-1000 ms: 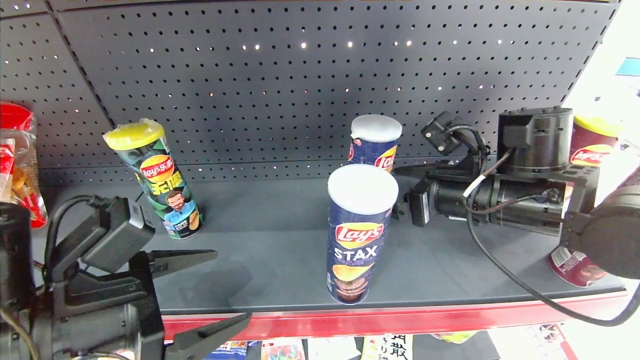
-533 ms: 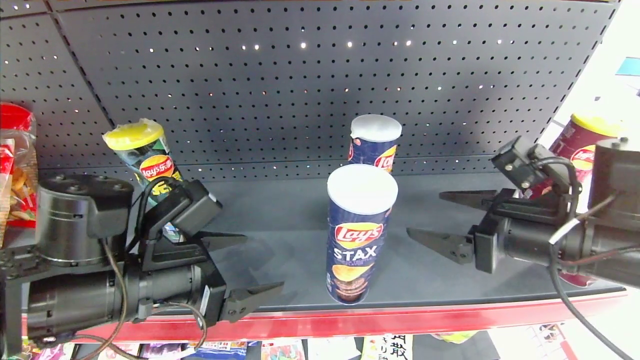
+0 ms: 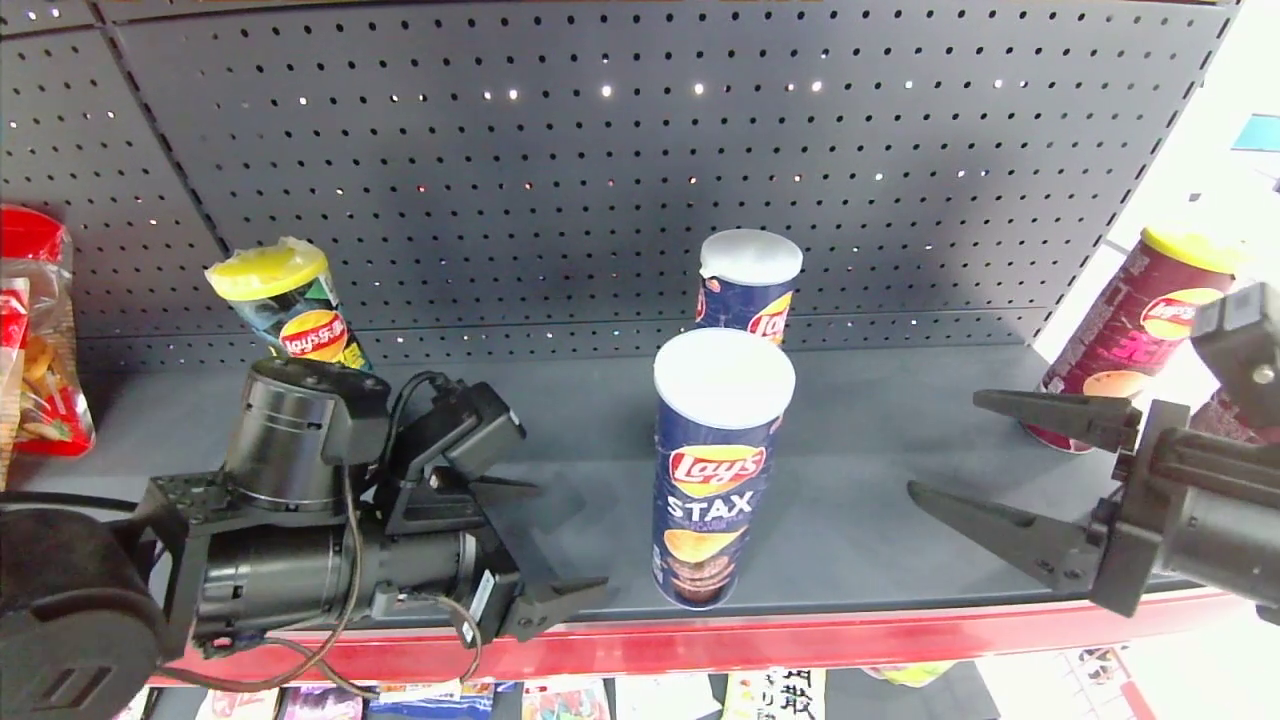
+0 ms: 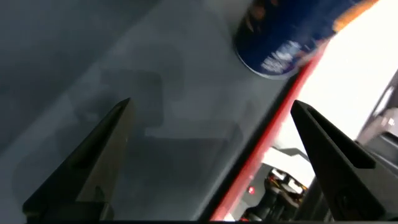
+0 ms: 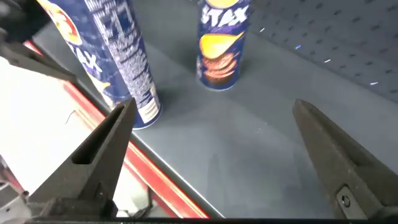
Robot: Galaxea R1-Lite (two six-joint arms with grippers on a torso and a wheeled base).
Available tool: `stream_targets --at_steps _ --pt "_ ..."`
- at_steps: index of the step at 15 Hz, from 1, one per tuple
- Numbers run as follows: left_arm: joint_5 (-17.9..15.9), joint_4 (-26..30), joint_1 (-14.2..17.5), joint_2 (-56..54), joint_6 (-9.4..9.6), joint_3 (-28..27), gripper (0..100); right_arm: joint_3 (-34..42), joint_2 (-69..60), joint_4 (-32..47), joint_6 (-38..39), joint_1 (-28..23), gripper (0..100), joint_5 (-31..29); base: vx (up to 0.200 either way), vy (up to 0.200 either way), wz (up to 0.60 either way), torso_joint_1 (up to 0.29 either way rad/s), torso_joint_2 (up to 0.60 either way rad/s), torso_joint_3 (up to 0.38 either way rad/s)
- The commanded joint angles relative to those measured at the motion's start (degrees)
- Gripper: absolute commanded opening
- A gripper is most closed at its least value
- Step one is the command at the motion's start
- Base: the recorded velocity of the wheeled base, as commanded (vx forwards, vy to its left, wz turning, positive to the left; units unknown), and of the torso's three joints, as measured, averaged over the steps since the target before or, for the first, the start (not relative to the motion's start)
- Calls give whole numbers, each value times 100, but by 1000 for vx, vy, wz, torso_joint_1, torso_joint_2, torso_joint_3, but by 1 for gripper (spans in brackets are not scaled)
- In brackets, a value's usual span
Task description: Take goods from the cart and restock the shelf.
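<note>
1. I am holding my left gripper (image 3: 555,540) low over the front edge of the shelf (image 3: 880,500), just left of the front blue can (image 3: 722,470). Its jaws are standing wide apart and are gripping nothing.
2. I am hanging my right gripper (image 3: 950,445) over the shelf's right front, between the front blue can and the maroon cans (image 3: 1130,340). Its jaws are also spread wide and carrying nothing.
3. Five cans are standing upright on the shelf. The front blue can is near the red lip and the back blue can (image 3: 748,285) is right behind it. The green can (image 3: 290,300) is at the far left by the back panel (image 3: 560,180), and two maroon cans are at the far right.
4. A snack bag (image 3: 35,340) is sitting at the shelf's left end.
5. I am judging the restocking as partly done. Some goods are placed, but wide bare stretches are lying between the cans.
6. With both grippers free, I am reckoning the next step is moving my left gripper to the front blue can.
</note>
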Motion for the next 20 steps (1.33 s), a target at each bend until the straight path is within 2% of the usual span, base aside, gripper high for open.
stream_targets --at_steps 1,8,16,20 --pt "45 -1 -17 327 1 -237 100 7 -259 0 -6 2 100 -14 0 0 0 0 0 0" --pt "45 -1 -272 784 1 -685 100 -37 -347 0 3 2 100 -85 0 0 0 0 0 0" --pt "45 -1 -351 1109 1 -1054 100 -63 -329 -9 3 2 100 -76 0 0 0 0 0 0" --pt "45 8 -422 1153 -8 -1063 100 -63 -321 -9 3 2 100 -76 0 0 0 0 0 0"
